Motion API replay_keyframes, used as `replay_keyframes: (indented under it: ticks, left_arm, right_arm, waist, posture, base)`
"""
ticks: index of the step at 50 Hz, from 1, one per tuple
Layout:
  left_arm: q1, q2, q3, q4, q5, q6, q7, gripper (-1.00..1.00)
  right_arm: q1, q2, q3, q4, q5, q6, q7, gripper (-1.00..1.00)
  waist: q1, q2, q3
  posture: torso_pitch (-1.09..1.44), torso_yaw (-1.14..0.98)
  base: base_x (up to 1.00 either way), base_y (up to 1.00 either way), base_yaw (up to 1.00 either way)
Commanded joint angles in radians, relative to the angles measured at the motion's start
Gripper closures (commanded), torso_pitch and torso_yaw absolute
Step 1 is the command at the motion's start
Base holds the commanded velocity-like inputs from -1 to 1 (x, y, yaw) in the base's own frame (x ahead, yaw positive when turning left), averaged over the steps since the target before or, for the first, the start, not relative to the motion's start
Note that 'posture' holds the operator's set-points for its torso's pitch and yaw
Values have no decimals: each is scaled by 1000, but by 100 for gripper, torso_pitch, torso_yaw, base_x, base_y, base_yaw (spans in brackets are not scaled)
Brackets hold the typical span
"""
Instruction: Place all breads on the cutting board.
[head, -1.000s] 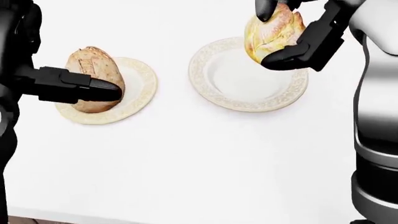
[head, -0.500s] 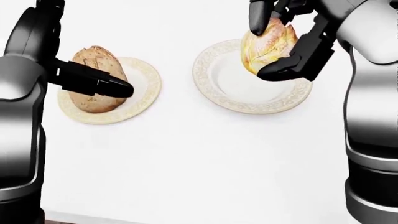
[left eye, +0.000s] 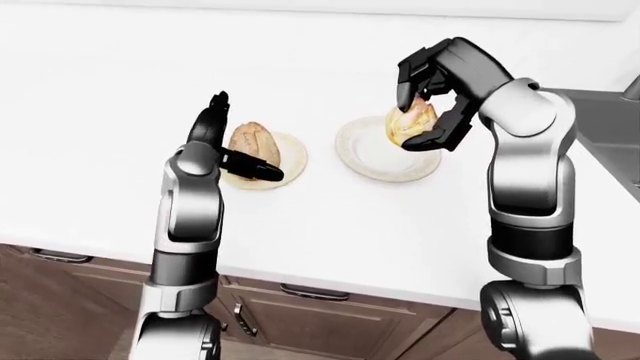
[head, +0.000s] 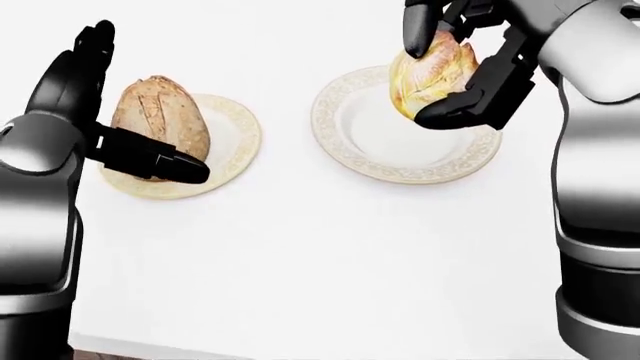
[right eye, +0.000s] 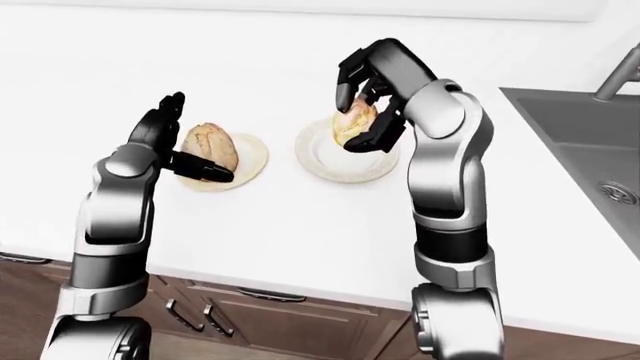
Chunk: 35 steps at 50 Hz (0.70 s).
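We are seeing our left hand change most over the last second: a second ago its black finger was lying across the middle of the brown loaf at the left of the head view, and now the arm is sitting more upright, with one finger pointing up at the upper left of the frame and another reaching across the loaf's lower edge. The loaf itself is staying put on the small plate, so we judge this as a regrip being set up, not a lift. Our right hand is hardly changing; it is keeping the pale golden bread raised at the upper right of the head view, above the upper rim of the larger plate, which is now lying bare beneath it. That bread is already off its dish and ready to travel, while the other is not yet taken. As for the fingers, the right ones are closing round the golden bread, dark tips over its top and a lower finger under its right side. The left ones are spread wide, standing about the brown loaf without enclosing it; whether the lower finger is actually touching the crust we cannot tell. No cutting board is showing in any view, only the white counter and, at the right edge of the right-eye view, a grey sink, so we are judging both breads well short of their goal.
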Motion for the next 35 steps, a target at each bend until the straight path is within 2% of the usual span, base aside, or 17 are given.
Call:
replay_keyframes:
  ticks: [1, 21, 23, 24, 26, 30, 35]
  left_arm:
    - [-31, 5, 0, -39, 13, -33, 1, -100]
    - [-32, -4, 5, 24, 14, -72, 16, -100]
    - [-29, -5, 3, 25, 15, -75, 18, -88]
    - [-28, -6, 4, 27, 14, -78, 18, -70]
    - [-25, -6, 3, 20, 16, -75, 16, -59]
    - [-24, -5, 3, 22, 17, -82, 14, -40]
    - [-23, -3, 8, 26, 18, -90, 19, -28]
  right_arm:
    - [-34, -10, -14, -27, -3, -19, -17, 100]
    - [-15, -11, -19, -7, 5, -40, -38, 100]
    - [-11, -11, -20, -6, 6, -41, -40, 100]
    - [-8, -10, -19, -9, 6, -40, -41, 100]
    - [-5, -9, -18, -11, 6, -40, -41, 100]
    - [-5, -9, -18, -9, 6, -40, -43, 100]
    - [-3, -10, -19, -3, 9, -46, -45, 100]
  waist:
    - [0, 0, -30]
    - [0, -2, -33]
    - [1, -2, -34]
    - [1, -2, -34]
    - [1, -2, -34]
    - [1, -1, -35]
    - [1, -1, -35]
  posture:
    - [0, 0]
    - [0, 0]
    - [0, 0]
    - [0, 0]
    - [0, 0]
    - [0, 0]
    - [0, 0]
  base:
    - [0, 0, 0]
    - [0, 0, 0]
    - [0, 0, 0]
    - [0, 0, 0]
    - [0, 0, 0]
    - [0, 0, 0]
    - [0, 0, 0]
